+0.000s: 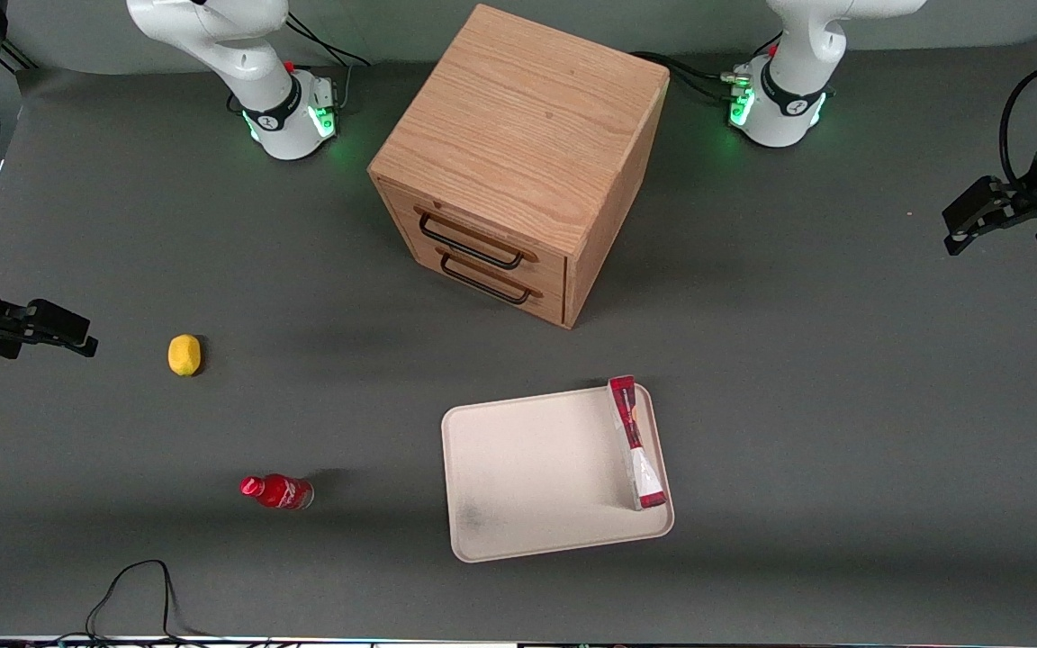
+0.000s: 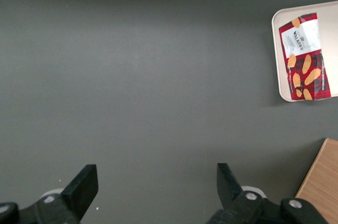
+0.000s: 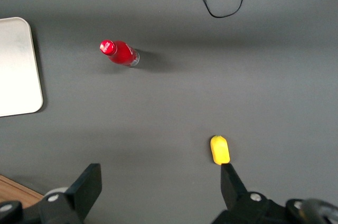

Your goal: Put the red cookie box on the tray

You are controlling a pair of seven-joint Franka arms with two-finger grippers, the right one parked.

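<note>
Grey matting covers the whole bench, and above a bare stretch of it, toward the working arm's end and well apart from everything, the left gripper (image 2: 157, 187) hangs with its fingers (image 2: 84, 184) spread wide and holding nothing. The red cookie box (image 1: 636, 443) already lies on the tray (image 1: 527, 468), along the rim at the working arm's side. It looks light, stiff yet crushable cardboard, best pinched gently across its narrow width near mid-length.

Front view: high, looking steeply down over whole table (image 1: 798, 378). Left wrist view: looks down past open pincer (image 2: 157, 184) at bare table. Shared by both: tray (image 1: 527, 468) edge, red cookie box (image 1: 636, 443) (right wrist view catches tray corner too).
</note>
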